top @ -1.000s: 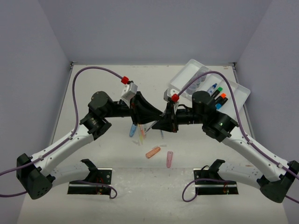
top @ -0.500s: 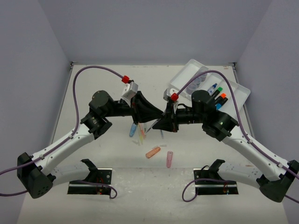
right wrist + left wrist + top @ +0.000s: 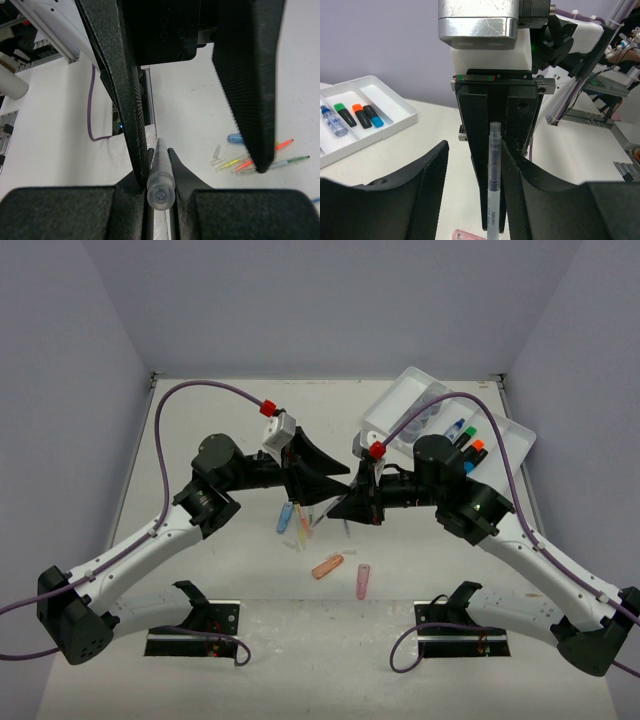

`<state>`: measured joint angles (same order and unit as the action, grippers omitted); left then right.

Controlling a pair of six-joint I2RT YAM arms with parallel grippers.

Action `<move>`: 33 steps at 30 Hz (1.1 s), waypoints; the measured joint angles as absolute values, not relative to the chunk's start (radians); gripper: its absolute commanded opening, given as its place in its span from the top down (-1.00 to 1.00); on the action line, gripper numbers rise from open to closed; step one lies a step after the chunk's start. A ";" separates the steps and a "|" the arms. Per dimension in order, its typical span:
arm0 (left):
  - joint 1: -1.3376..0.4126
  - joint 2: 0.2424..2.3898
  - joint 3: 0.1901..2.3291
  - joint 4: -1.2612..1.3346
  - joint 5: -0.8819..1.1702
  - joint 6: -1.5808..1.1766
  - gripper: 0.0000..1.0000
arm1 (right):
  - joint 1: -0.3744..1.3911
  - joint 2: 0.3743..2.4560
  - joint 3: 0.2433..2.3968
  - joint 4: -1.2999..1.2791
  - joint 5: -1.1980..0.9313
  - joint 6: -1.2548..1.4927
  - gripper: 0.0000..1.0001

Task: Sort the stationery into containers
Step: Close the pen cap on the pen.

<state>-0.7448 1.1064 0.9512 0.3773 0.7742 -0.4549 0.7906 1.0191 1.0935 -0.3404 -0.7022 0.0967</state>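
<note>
**A:** How did it stand, biggest first?

**B:** The counter (image 3: 260, 592) carried the white tray (image 3: 406, 397) on the right arm's side. Short of the tray's near wall, above the counter, the two claws met nose to nose. The right claw (image 3: 159, 162) was clamped on a clear pen (image 3: 493, 175), which lay along its fingers. The left claw (image 3: 472, 150) stood about half open, a finger on either side of the pen, and I saw nothing in its grip.

**A:** And the pen itself?

**B:** Light, stiff, smooth plastic, I'd judge. It was round, so apt to slip or swing. It would be better taken across the barrel, near the middle.

**A:** Room to move?

**B:** It was tight where the claws overlapped, so the left one would need to back straight off. Toward the tray the way looked open. The tray's walls were low, its far end compartment looked bare, and the highlighters (image 3: 470, 450) lay in a nearer one. Farther from the tray, under the claws, lay thin pens (image 3: 303, 530), a blue capsule (image 3: 285, 518), an orange capsule (image 3: 327, 566) and a pink capsule (image 3: 362, 580).
</note>
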 measured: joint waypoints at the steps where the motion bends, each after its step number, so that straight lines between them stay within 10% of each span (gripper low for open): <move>1: -0.745 1.103 0.951 0.372 0.760 -0.455 -0.17 | 0.791 1.018 1.092 -0.336 -0.704 0.097 1.00; 23: -0.768 0.977 0.951 0.217 0.568 -0.447 -1.00 | 0.798 1.018 1.084 -0.239 -0.698 0.097 1.00; 33: -0.768 0.786 0.892 0.102 0.541 -0.376 -1.00 | 0.788 0.992 1.097 -0.316 -0.681 0.095 1.00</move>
